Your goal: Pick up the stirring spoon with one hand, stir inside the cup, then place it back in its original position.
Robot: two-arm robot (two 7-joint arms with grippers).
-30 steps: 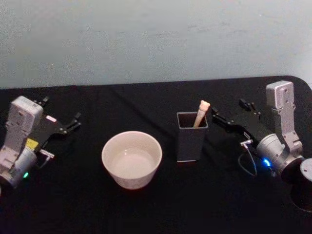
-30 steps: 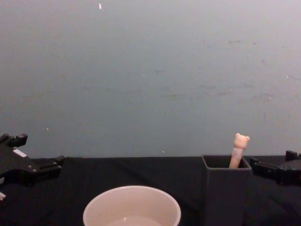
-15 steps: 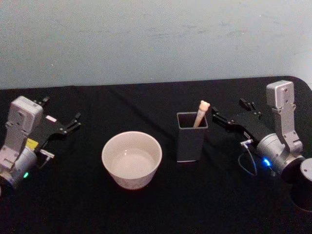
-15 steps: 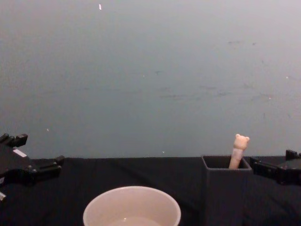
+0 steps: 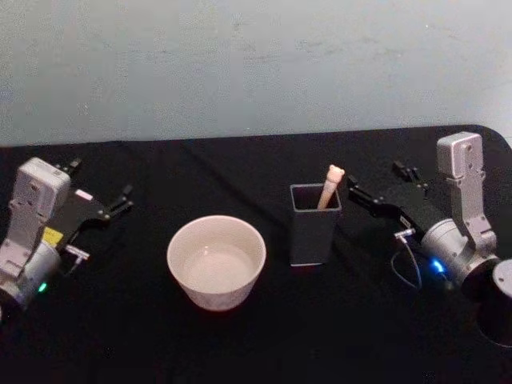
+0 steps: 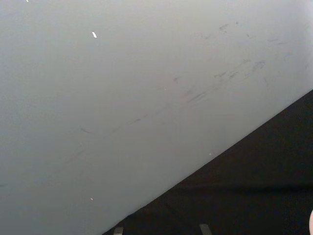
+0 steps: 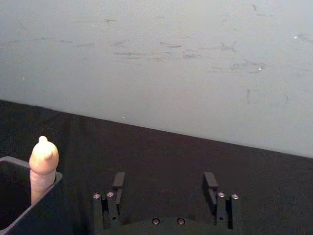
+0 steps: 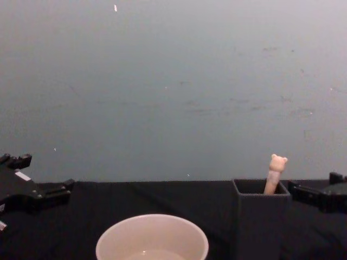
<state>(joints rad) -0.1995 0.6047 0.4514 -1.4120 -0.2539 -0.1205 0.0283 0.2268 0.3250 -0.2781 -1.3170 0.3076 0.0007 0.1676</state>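
The cup [image 5: 216, 261], lower centre of the head view, looks smooth, glazed, faintly glossy. The holder [image 5: 314, 224] beside it is matt dark plastic. The spoon [image 5: 330, 186] handle looks matt, rubbery. The table [image 5: 240, 168] covering looks like matt black cloth.

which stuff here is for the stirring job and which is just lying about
For the job:
stirring spoon, standing in the holder
cup
dark grey holder
right claw, open, beside the holder

Just there:
left claw, off to the cup's left
black table
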